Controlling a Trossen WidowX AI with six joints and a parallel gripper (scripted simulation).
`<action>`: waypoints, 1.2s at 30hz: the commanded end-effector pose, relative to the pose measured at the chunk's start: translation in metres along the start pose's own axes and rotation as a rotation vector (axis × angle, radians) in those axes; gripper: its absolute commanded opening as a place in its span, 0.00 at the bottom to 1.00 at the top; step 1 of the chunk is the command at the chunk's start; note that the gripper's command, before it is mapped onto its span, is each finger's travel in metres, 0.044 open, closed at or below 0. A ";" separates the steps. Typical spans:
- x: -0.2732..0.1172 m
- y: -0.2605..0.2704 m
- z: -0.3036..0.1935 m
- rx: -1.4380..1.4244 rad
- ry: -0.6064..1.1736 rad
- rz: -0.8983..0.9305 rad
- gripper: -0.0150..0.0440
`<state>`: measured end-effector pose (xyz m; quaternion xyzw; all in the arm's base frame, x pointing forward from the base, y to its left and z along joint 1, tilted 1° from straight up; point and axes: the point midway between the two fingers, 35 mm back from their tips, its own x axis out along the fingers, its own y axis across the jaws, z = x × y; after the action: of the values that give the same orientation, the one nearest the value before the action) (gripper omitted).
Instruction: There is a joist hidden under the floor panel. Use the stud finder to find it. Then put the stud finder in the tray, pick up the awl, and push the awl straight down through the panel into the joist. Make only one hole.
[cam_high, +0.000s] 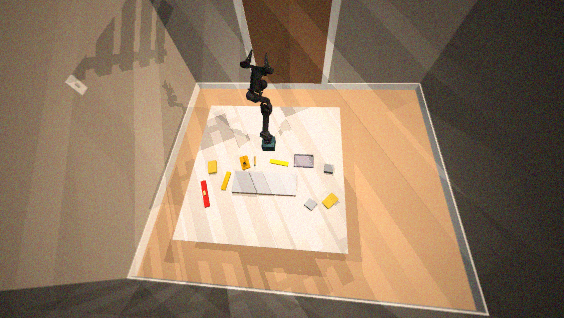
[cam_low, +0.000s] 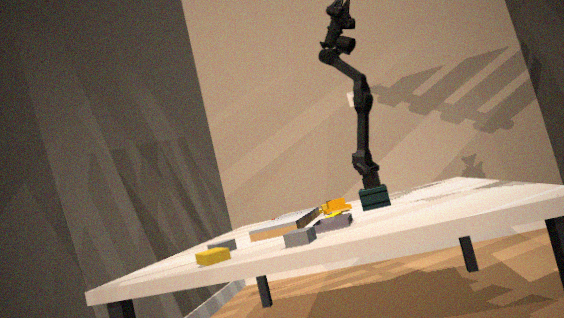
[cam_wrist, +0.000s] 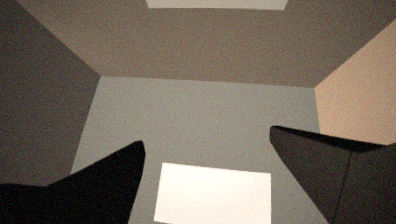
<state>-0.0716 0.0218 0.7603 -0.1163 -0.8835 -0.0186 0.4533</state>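
Note:
The floor panel (cam_high: 277, 184) (cam_low: 273, 232) lies flat on the white table, light grey with a thin dark line across its left part. The orange stud finder (cam_high: 244, 162) (cam_low: 338, 204) sits on the table behind the panel's left end. A thin orange upright-looking piece, seemingly the awl (cam_high: 255, 161), lies just right of it; its details are too small to tell. The shallow grey-purple tray (cam_high: 303, 161) (cam_low: 334, 223) is behind the panel's right end and looks empty. My gripper (cam_high: 259, 52) (cam_wrist: 208, 140) is open and empty, raised high above the table and far from all of these.
A yellow strip (cam_high: 279, 162) lies between awl and tray. Left of the panel are an orange-yellow strip (cam_high: 226, 181), a yellow block (cam_high: 212, 167) and a red level (cam_high: 205, 194). To its right are grey blocks (cam_high: 328, 169) (cam_high: 310, 204) and another yellow block (cam_high: 330, 200) (cam_low: 213, 256).

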 end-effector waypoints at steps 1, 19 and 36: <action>-0.001 -0.001 -0.001 -0.005 0.004 -0.004 0.98; -0.156 -0.080 -0.187 -0.510 0.803 -0.005 1.00; -0.412 -0.164 -0.234 -0.784 1.662 0.201 1.00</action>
<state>0.2831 -0.2205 0.6264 -0.2741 -0.2799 -0.3547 0.8490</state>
